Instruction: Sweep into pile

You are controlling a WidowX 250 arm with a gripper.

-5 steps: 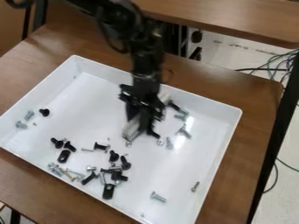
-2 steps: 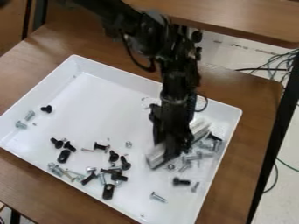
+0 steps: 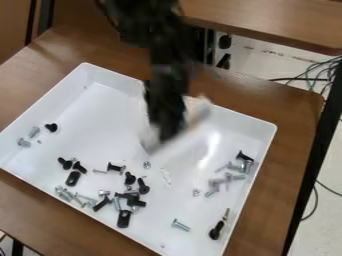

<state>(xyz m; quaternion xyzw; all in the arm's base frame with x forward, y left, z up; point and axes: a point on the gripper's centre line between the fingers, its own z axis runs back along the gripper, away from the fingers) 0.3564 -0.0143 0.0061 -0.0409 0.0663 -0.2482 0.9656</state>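
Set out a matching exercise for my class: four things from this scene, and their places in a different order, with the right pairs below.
1. White rectangular tray
2. Thin green cable
3. Black robot arm
4. Two silver bolts

A. Inside the tray, near its left corner
B. Directly on the brown wooden table
C. Coming in from the top edge
D. On the pale floor

Pairs: 1-B, 2-D, 3-C, 4-A

Brown wooden table [image 3: 302,105]; another wooden tabletop [image 3: 267,22] behind; cables [image 3: 314,75] on pale floor [image 3: 327,210].
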